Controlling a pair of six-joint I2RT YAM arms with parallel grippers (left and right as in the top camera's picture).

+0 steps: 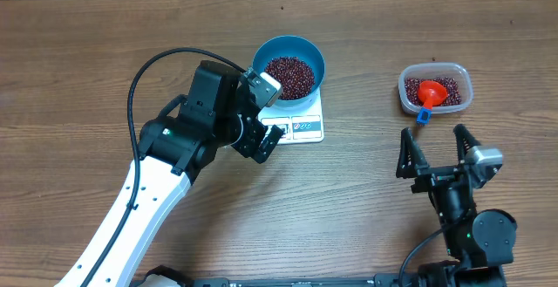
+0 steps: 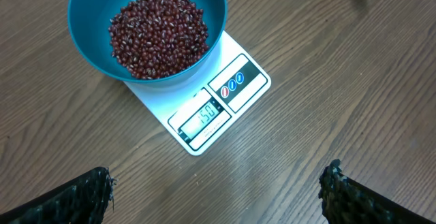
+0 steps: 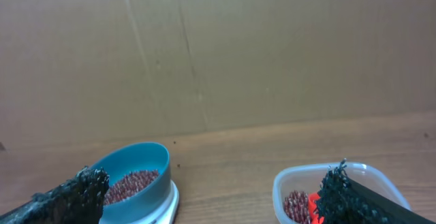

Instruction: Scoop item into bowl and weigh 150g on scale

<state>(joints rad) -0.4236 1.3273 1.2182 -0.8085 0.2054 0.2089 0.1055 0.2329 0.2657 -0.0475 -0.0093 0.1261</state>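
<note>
Nearest you, your right fingers (image 1: 407, 152) stand spread wide and hold nothing. They hover over bare worktop (image 1: 349, 208), well to the right of the scale (image 2: 157, 98) and nearer than it

Your left fingers (image 2: 75, 200) are spread wide too, and empty. They hang just on the near side of the scale, by its left corner. In the left wrist view one finger shows at each bottom corner, and the scale lies beyond and between them, apart from both

The scale sits flat on the worktop with its display edge towards you, and the display (image 2: 204, 117) shows what looks like 150. The bowl (image 2: 85, 43) stands upright on the far part of the scale, overhanging the platform and leaving the display uncovered. The beans (image 2: 160, 33) lie heaped in the bowl's bottom, well below its rim

Well to the right of the scale and about level with it, a clear tub (image 1: 467, 82) holds more beans and the orange-red scoop (image 1: 430, 91). The scoop's blue handle tip (image 1: 423, 115) reaches the tub's near rim

Beyond the scale, a brown cardboard wall (image 3: 272, 54) rises at the worktop's far edge
</note>
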